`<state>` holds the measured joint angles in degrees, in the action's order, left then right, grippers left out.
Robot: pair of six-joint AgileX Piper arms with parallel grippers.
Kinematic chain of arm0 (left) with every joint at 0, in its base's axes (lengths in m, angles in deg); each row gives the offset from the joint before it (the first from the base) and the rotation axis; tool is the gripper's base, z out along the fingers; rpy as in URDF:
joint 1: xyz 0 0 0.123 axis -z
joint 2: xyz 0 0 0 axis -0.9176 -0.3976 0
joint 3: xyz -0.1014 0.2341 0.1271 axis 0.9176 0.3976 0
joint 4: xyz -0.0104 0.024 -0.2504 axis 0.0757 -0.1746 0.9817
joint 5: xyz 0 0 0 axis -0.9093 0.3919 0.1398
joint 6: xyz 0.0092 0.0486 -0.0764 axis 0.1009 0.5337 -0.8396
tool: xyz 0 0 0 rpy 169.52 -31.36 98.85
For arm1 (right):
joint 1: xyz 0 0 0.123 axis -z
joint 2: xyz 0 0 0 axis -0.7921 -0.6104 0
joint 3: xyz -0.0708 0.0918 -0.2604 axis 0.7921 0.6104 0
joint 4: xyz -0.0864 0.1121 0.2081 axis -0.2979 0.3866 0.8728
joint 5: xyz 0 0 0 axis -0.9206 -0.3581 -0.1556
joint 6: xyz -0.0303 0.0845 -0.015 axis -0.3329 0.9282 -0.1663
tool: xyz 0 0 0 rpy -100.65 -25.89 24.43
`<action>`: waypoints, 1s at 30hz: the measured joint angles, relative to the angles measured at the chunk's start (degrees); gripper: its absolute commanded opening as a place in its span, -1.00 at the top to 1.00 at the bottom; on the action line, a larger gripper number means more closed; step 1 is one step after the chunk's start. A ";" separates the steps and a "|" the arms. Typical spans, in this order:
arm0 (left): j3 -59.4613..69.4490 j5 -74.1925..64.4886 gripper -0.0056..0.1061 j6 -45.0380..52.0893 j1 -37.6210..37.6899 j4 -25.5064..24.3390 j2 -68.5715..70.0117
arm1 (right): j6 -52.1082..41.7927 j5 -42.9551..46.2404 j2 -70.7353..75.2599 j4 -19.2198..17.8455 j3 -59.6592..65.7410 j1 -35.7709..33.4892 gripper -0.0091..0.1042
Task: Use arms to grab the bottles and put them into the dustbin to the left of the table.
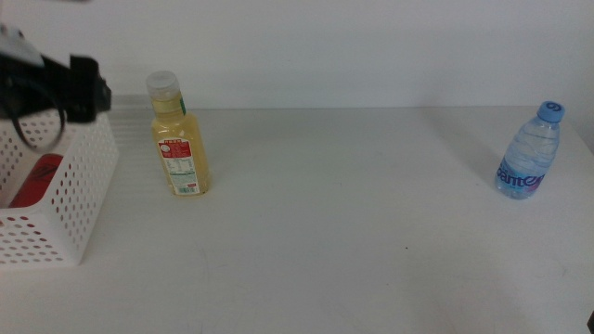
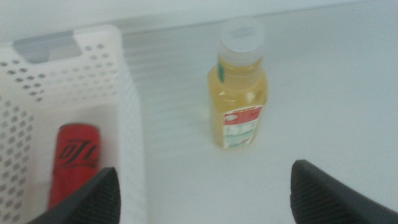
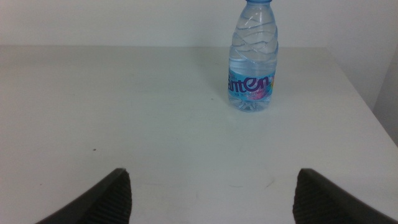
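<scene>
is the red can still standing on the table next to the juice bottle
No, the red can lies inside the white basket, while the juice bottle stands on the table.

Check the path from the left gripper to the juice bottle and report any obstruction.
Nothing visible blocks it. The left gripper, jaws open, faces the upright juice bottle across bare table. The dustbin, holding the red can, sits off to one side.

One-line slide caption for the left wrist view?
Open left gripper above the table, between the dustbin holding the red can and the upright yellow juice bottle.
</scene>
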<state>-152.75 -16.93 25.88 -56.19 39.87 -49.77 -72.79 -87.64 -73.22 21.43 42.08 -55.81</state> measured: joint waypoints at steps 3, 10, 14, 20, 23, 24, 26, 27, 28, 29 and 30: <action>8.14 8.79 -0.71 -1.07 1.00 -0.13 3.76 | 0.00 0.00 0.00 0.00 0.00 0.00 -0.36; 26.55 28.74 -0.71 -1.42 2.22 -0.02 8.46 | 0.00 0.00 0.00 0.00 0.00 0.00 -0.36; 36.31 41.44 -0.71 -1.65 2.40 0.33 8.41 | 0.00 0.00 0.00 0.00 0.00 0.00 -0.36; 48.73 66.82 -0.71 -1.76 2.40 0.40 4.66 | 0.00 0.00 0.00 0.00 0.00 0.00 -0.36; 51.76 76.19 -0.71 -1.72 2.40 0.92 0.44 | 0.00 0.00 0.00 0.00 0.00 0.00 -0.36; 52.04 78.34 -0.71 -1.72 2.40 1.40 -1.23 | 0.00 0.00 0.00 0.00 0.00 0.00 -0.36; 51.97 81.49 -0.71 -1.72 2.40 2.00 -4.40 | 0.00 0.00 0.00 0.00 0.00 0.00 -0.36; 51.86 83.24 -0.71 -1.59 2.40 2.14 -6.23 | 0.00 0.00 0.00 0.00 0.00 0.00 -0.36; 51.79 84.97 -0.71 -1.32 2.40 2.21 -7.75 | 0.00 0.00 0.00 0.00 0.00 0.00 -0.36; 51.65 86.82 -0.71 -0.90 2.40 2.28 -9.66 | 0.00 0.00 0.00 0.00 0.00 0.00 -0.36; 51.44 88.88 -0.71 -0.50 2.40 2.35 -11.61 | 0.00 0.00 0.00 0.00 0.00 0.00 -0.36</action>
<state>-101.30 71.95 25.38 -53.79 42.22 -61.38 -72.79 -87.64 -73.22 21.43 42.08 -55.81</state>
